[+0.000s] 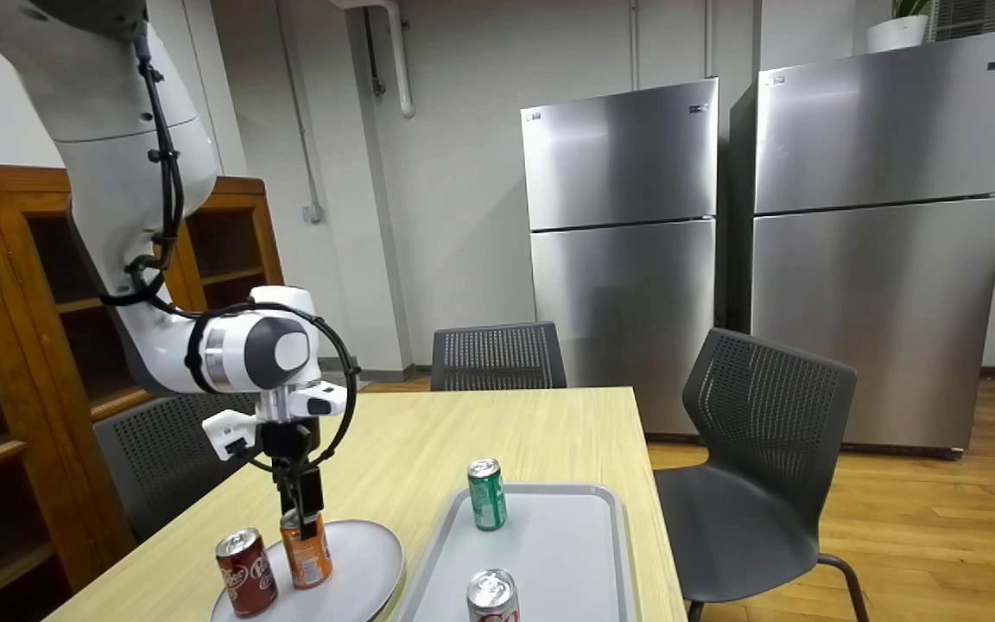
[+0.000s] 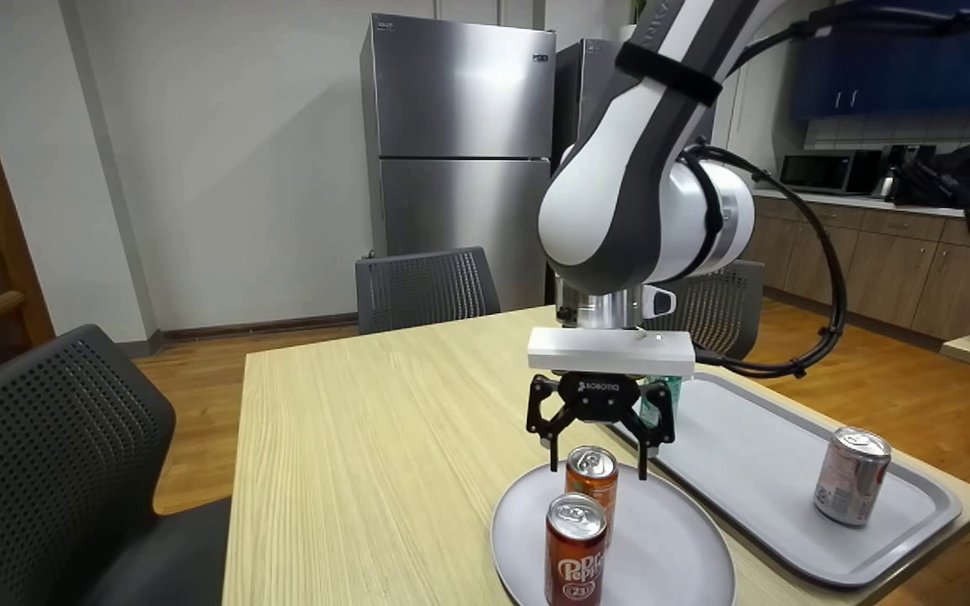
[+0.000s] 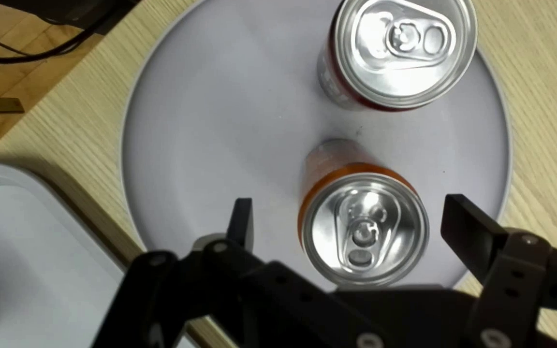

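- The orange can stood upright on the plate, right of centre and low in the wrist view.
- Your gripper had its fingers spread either side of that can, holding nothing; the can sat nearer the finger at frame right, so closing off-centre might have shoved it.
- The fingertips looked about lid-high, so a grip there could have slipped off or tipped it.
- A stray sweep towards the upper right might have knocked the nearby Dr Pepper can.
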`<state>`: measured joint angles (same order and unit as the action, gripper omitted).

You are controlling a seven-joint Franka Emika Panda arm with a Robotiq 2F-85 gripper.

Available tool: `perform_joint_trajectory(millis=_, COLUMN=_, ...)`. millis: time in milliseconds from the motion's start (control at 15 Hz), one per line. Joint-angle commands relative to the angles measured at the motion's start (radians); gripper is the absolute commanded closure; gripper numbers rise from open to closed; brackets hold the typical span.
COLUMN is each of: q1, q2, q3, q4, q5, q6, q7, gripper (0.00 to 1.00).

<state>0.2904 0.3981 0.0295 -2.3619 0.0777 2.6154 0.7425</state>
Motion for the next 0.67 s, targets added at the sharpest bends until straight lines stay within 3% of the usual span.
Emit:
perform_joint_trajectory(millis=0, q1=0.024, q2=0.002, q3=-0.019, q4=-0.011, q5=-0.028, q6=0.033, q7=0.046, gripper=0.0)
perform_joint_trajectory(millis=333, q1=0.026, q2=0.007, q3=-0.019, q4=-0.012, q5=-0.028, q6=0.045, q7=0.04, gripper=0.0)
perform_joint_trajectory(millis=400, q1=0.027, q2=0.007, q3=-0.019, q4=-0.013, q5=-0.029, q6=0.05, q7=0.037, gripper=0.25)
perform_joint_trajectory(millis=467, q1=0.028, q2=0.007, q3=-0.019, q4=-0.013, q5=-0.03, q6=0.053, q7=0.036, gripper=0.26)
perform_joint_trajectory(millis=600, q1=0.031, q2=0.007, q3=-0.02, q4=-0.013, q5=-0.031, q6=0.06, q7=0.034, gripper=0.42)
